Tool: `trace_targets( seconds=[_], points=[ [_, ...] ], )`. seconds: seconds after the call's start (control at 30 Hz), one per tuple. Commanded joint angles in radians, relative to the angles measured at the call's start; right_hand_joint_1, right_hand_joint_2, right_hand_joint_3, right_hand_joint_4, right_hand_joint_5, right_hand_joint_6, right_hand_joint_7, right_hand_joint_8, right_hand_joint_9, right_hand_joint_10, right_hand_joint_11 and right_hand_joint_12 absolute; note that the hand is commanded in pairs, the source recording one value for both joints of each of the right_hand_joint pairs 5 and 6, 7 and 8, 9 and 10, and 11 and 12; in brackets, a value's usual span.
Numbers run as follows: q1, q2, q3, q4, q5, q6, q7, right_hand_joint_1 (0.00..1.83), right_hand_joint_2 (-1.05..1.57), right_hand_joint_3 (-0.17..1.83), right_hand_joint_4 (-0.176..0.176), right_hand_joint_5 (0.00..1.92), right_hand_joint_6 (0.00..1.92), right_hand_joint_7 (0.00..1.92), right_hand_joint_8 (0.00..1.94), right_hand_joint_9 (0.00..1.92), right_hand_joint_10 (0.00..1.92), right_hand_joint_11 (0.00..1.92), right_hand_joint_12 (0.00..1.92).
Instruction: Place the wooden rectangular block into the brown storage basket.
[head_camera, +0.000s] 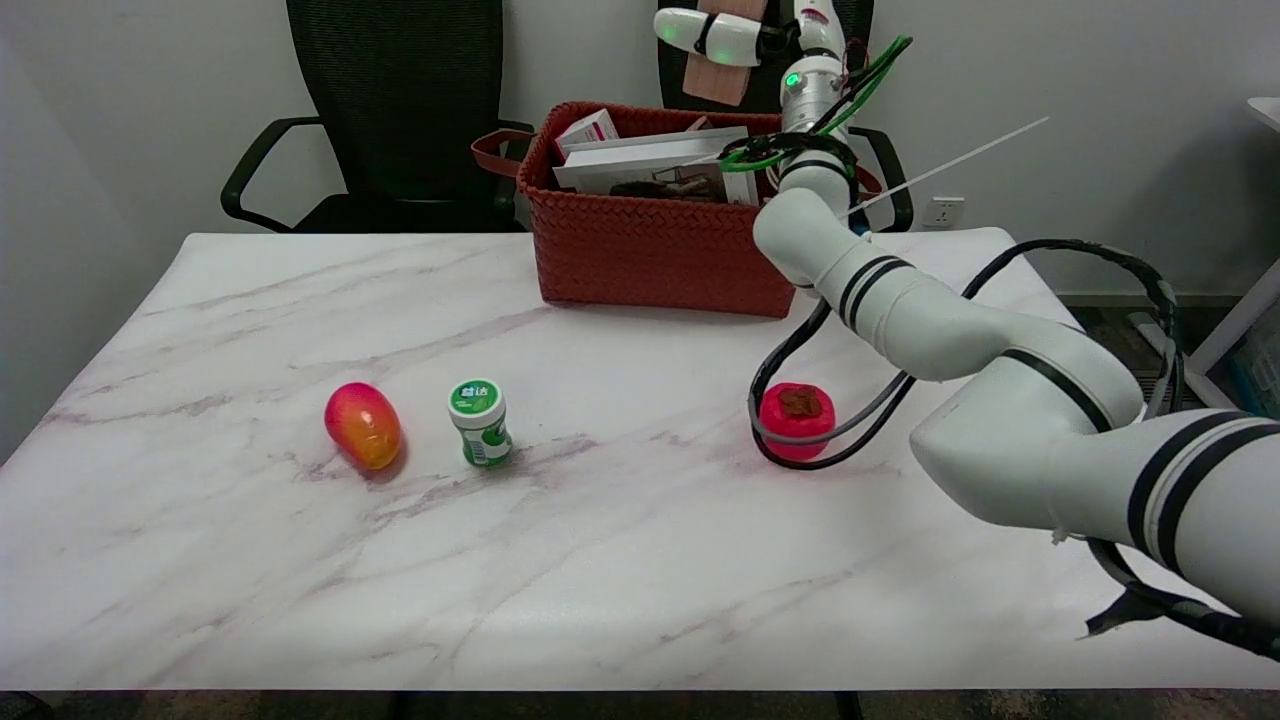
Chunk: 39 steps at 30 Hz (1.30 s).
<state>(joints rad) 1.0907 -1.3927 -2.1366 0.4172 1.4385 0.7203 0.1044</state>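
The brown woven storage basket (650, 255) stands at the table's far side, with white boxes (650, 160) inside it. My right arm reaches from the lower right up past the basket's right end. At the top of the head view my right hand (715, 35) is raised above the basket's right half. It grips the wooden rectangular block (722, 82), which hangs roughly upright with its lower end just above the basket's rim. White fingers (690, 30) wrap across the block's face. The block's upper end is cut off by the picture's top edge.
On the white marble table (300, 560) lie a red-yellow mango (362, 425), an upright green-and-white bottle (480, 422) and a red persimmon (797, 420) ringed by the arm's black cable. A black chair (390, 110) stands behind the table.
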Motion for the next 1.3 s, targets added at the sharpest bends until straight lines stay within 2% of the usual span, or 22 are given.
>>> trace_targets(
  seconds=[0.03,0.5,0.8,0.93,1.0,1.1,1.17,1.23,1.27,1.3],
  points=[
    [0.075,0.027,0.010,-0.225,-0.005,-0.065,-0.006,0.92,0.64,-0.02,0.000,1.14,1.14,1.53,1.53,1.28,1.28,0.90,0.90],
    [0.080,0.035,0.008,-0.271,0.002,-0.116,-0.006,0.79,0.82,-0.17,0.000,1.14,1.14,1.48,1.48,1.13,1.13,0.76,0.76],
    [0.079,0.030,0.008,-0.271,0.003,-0.164,-0.006,0.74,0.90,-0.17,0.000,1.19,1.19,1.45,1.45,1.06,1.06,0.72,0.72],
    [0.069,0.028,0.008,-0.271,0.003,-0.169,-0.006,0.74,0.89,-0.17,0.000,1.12,1.12,1.40,1.40,0.92,0.92,0.59,0.59],
    [0.059,0.027,0.008,-0.271,0.003,-0.170,-0.006,0.74,0.89,-0.17,0.000,1.06,1.06,1.36,1.36,0.84,0.84,0.50,0.50],
    [0.046,0.024,0.008,-0.268,0.003,-0.173,-0.006,0.74,0.87,-0.17,0.000,0.84,0.84,1.11,1.11,0.66,0.66,0.27,0.27],
    [0.033,0.023,0.010,-0.262,0.004,-0.179,-0.006,0.74,0.84,-0.17,0.000,0.60,0.60,0.88,0.88,0.54,0.54,0.14,0.14],
    [0.025,0.023,0.010,-0.260,0.005,-0.183,-0.001,0.75,0.81,-0.17,0.000,0.36,0.36,0.80,0.80,0.50,0.50,0.10,0.10],
    [0.020,0.023,0.010,-0.259,0.005,-0.184,0.002,0.75,0.79,-0.17,0.000,0.14,0.14,0.73,0.73,0.48,0.48,0.07,0.07],
    [0.017,0.023,0.010,-0.258,0.005,-0.184,0.002,0.75,0.77,-0.17,0.000,0.06,0.06,0.68,0.68,0.46,0.46,0.07,0.07]
  ],
)
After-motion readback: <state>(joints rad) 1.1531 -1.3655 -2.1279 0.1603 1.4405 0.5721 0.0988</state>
